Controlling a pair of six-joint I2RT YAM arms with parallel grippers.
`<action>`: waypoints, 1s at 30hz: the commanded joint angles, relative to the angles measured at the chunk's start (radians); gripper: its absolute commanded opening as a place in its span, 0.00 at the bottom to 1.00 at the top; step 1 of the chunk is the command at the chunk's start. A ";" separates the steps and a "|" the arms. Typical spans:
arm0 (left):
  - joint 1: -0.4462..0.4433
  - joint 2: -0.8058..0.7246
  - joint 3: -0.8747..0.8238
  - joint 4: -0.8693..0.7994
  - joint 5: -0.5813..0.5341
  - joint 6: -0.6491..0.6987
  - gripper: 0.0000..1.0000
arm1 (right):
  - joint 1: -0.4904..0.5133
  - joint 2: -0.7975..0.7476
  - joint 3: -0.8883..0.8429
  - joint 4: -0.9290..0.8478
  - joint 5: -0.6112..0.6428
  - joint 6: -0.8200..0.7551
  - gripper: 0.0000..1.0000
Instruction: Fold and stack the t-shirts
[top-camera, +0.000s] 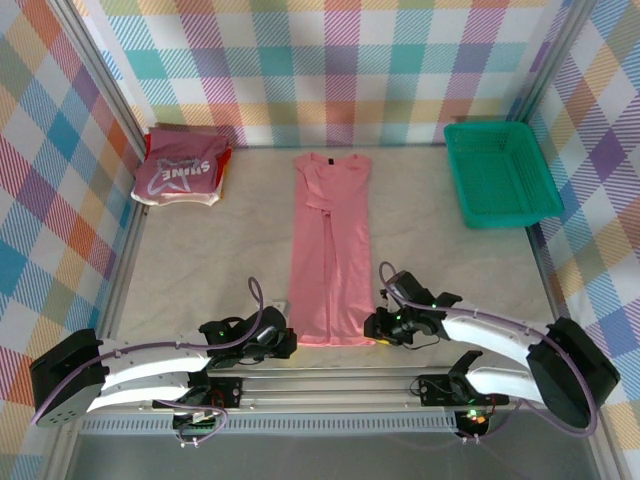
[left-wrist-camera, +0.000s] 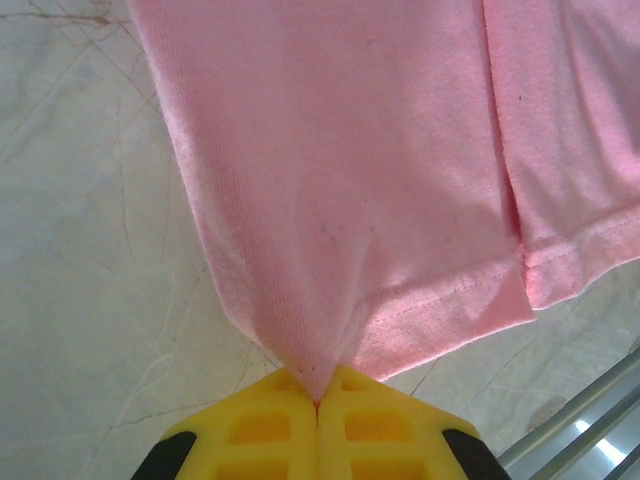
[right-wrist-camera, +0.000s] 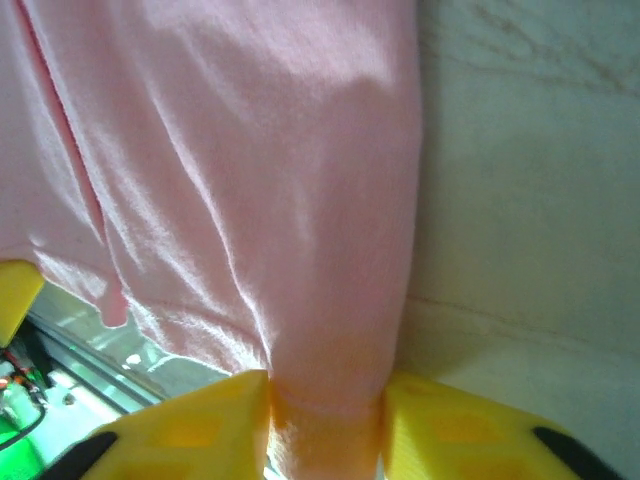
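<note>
Top view, left side: a folded stack (top-camera: 183, 172) of t-shirts sits far ahead of the left gripper (top-camera: 287, 343) and off to its left, close to the back wall. On top is the dark pink t-shirt (top-camera: 178, 174) with white lettering. Cream and red edges show beneath it.

Left gripper: we note its yellow fingers (left-wrist-camera: 262, 425) pressed together in the left wrist view (left-wrist-camera: 318, 392), with a point of pink cloth pinched in the seam between them. The cloth is the near-left hem corner of the salmon-pink t-shirt (left-wrist-camera: 350, 180). It fans out from the pinch, away from the gripper, over the pale table (left-wrist-camera: 90, 280).

Centre: the salmon-pink t-shirt (top-camera: 330, 250) lies flat as a long narrow strip. Its sides are folded inward, the collar at the end farthest from both grippers and the hem at the end nearest them.

Right gripper (top-camera: 377, 326): it sits at the near-right hem corner. In the right wrist view (right-wrist-camera: 325, 425) the fingers (right-wrist-camera: 200, 425) stand somewhat apart. The shirt (right-wrist-camera: 250, 180) fills the gap and touches both inner faces. We cannot tell whether they are clamped firmly on it.

Right side: a green basket (top-camera: 500, 172) stands far ahead of the right gripper and to its right, well apart from the shirt.
</note>
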 joint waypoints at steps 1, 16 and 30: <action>-0.012 -0.015 0.006 0.002 -0.029 0.014 0.00 | 0.006 0.032 0.030 -0.034 0.015 -0.007 0.18; -0.054 -0.032 0.006 -0.015 -0.038 0.013 0.00 | 0.017 -0.063 -0.033 -0.037 -0.016 -0.062 0.00; -0.152 -0.082 0.088 -0.102 -0.208 0.054 0.00 | 0.019 -0.253 -0.023 -0.116 0.081 -0.079 0.00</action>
